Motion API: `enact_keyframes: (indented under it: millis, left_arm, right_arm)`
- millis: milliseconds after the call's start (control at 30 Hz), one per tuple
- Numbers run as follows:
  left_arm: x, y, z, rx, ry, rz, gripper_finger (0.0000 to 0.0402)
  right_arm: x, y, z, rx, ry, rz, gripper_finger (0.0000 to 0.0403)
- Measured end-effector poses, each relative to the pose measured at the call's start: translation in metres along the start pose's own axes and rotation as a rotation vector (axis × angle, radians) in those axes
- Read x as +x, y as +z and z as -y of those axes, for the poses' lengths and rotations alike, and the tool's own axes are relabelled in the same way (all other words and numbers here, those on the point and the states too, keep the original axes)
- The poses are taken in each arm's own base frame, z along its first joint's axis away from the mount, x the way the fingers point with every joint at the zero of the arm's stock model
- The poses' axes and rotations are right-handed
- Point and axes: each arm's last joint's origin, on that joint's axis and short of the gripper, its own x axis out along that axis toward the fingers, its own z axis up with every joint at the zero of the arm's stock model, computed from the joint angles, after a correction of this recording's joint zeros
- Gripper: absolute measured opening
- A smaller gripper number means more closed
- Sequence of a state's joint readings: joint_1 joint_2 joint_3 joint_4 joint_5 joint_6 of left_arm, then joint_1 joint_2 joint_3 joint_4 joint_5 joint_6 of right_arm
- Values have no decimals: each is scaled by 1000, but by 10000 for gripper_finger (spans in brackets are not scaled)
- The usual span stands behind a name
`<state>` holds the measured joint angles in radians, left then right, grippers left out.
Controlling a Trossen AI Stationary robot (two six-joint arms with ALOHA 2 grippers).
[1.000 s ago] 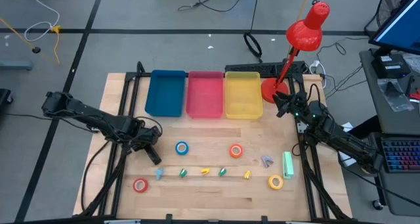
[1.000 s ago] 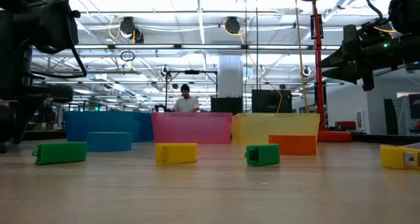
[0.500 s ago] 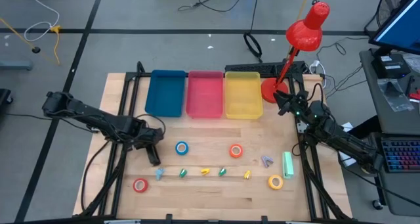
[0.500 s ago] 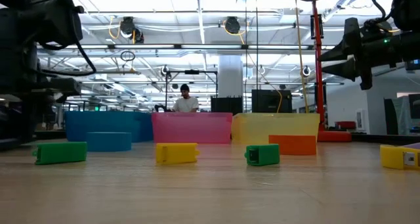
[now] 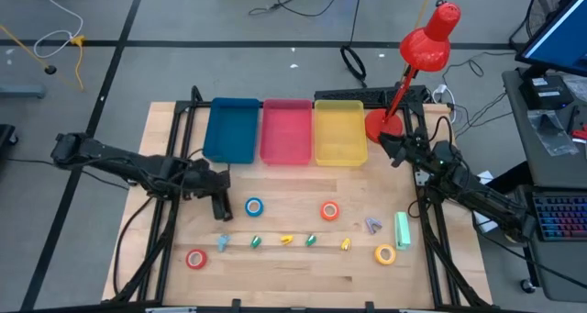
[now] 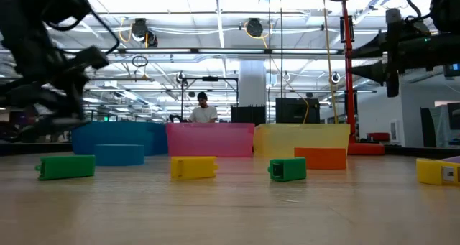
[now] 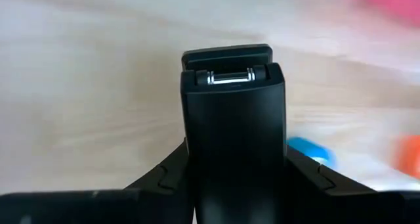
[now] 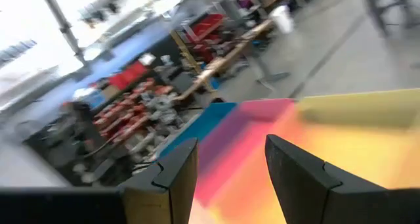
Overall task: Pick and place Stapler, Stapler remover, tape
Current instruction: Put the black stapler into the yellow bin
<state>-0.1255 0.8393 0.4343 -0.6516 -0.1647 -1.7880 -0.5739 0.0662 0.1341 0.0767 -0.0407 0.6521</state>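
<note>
My left gripper (image 5: 218,201) is shut on a black stapler (image 7: 233,119) above the table's left middle, just left of the blue tape roll (image 5: 253,206). The orange roll (image 5: 329,211), red roll (image 5: 195,258) and yellow roll (image 5: 384,254) lie flat on the wood. A small purple-grey stapler remover (image 5: 372,225) and a light green stapler (image 5: 402,230) lie at the right. My right gripper (image 5: 390,146) is open and empty, high up near the red lamp's base (image 5: 376,125). My left gripper pinches the black stapler's two long sides (image 7: 197,152) between its two fingers (image 7: 167,178). The stapler lies along the fingers, and its end with the metal pin (image 7: 226,76) sticks out past their tips. In the low view (image 6: 65,80) it appears clear of the table.
A blue tray (image 5: 230,129), a pink tray (image 5: 286,131) and a yellow tray (image 5: 340,132) stand side by side at the far edge. Small green and yellow oblong bits (image 5: 286,240) and a light blue piece (image 5: 222,243) lie in a row near the front. A red desk lamp (image 5: 426,42) rises at the far right.
My left gripper has gone a little toward the table's right and far side with the black stapler, and has turned about as it went. It stays shut on the stapler.
</note>
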Motion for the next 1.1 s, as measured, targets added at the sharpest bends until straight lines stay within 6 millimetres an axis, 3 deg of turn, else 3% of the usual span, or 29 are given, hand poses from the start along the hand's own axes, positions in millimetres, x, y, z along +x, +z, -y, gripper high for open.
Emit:
enact_keyframes:
  millis: [233, 400, 533, 733, 900, 1100]
  left_arm:
    - [-7, 9, 33, 115, -335, 60, 153]
    - [-8, 16, 50, 144, -468, 110, 153]
    - [-15, 20, 70, 216, -486, 126, 153]
    - [-30, 26, 114, 383, -515, 163, 153]
    - [-37, 32, 150, 517, -533, 160, 153]
    - [-34, 34, 179, 682, -509, 101, 153]
  right_arm:
    - [9, 7, -10, -20, 183, 0, 171]
    - [23, 5, -17, -22, 286, -36, 171]
    - [36, -3, -24, -39, 352, -69, 171]
    - [57, -13, -37, -75, 431, -102, 171]
    - [89, -6, -62, -210, 476, -112, 171]
    - [128, 6, -87, -373, 486, -114, 171]
